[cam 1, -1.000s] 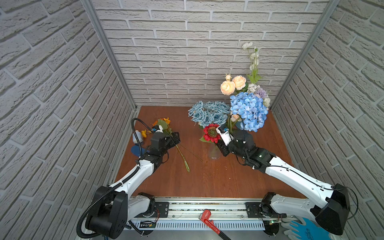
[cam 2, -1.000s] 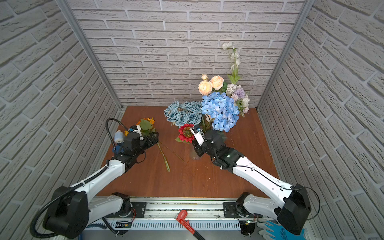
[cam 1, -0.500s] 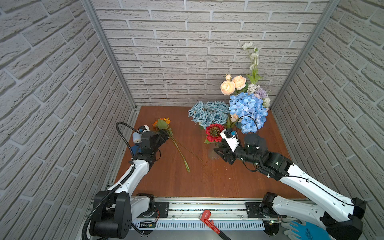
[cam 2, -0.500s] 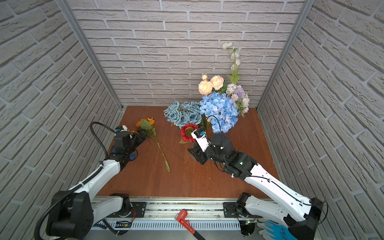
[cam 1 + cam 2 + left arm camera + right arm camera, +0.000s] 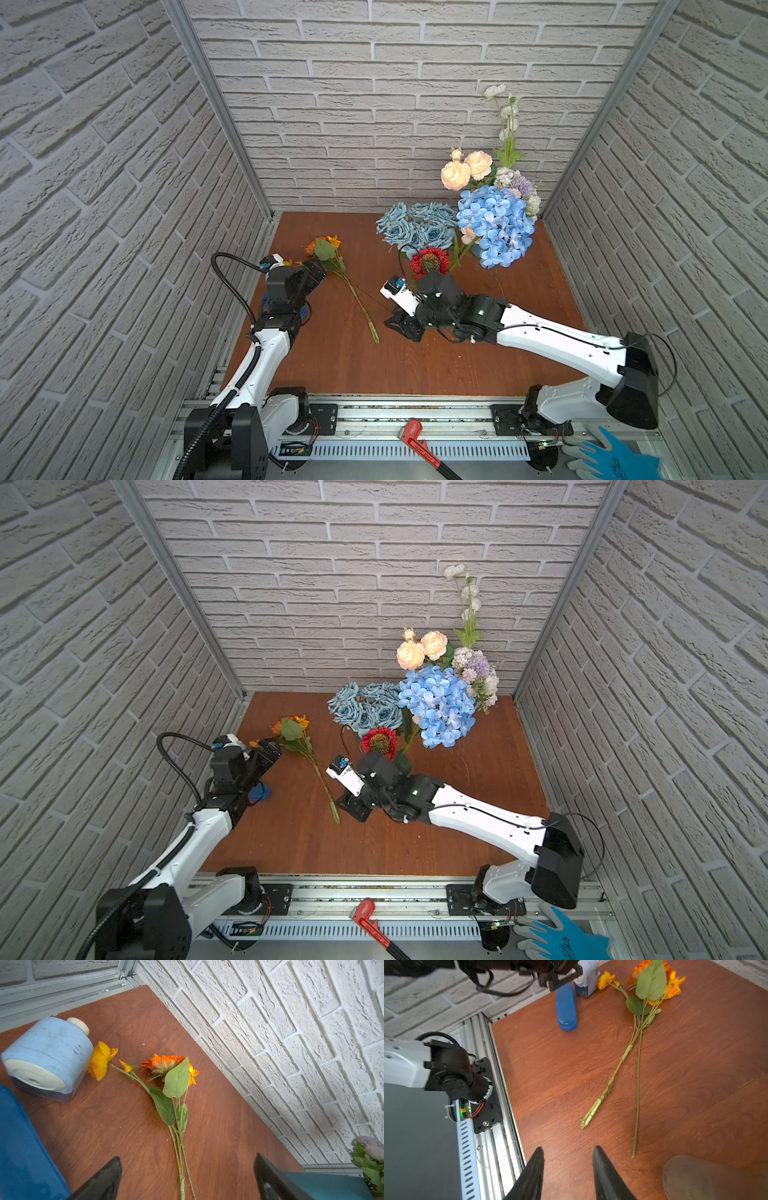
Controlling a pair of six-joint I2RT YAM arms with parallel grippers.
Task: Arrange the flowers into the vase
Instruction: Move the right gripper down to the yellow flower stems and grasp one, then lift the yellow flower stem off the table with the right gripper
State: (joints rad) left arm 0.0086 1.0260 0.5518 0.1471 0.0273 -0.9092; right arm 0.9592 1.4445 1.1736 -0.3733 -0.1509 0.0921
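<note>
Flowers (image 5: 494, 224) are standing bunched toward the counter's (image 5: 415, 365) far right corner, while two orange stems (image 5: 326, 249) are lying flat near its left edge. We are holding the left tool (image 5: 187, 1159) spread wide over those stems (gripping nothing), and the right tool (image 5: 568, 1148) is hovering partly open and empty well above the counter, near the cut stem ends.

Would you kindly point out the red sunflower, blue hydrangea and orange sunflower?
red sunflower (image 5: 429, 262): in a top view, dark centre of bloom.
blue hydrangea (image 5: 494, 226): in a top view, middle of cluster.
orange sunflower (image 5: 161, 1062): left wrist view, petals.
</note>
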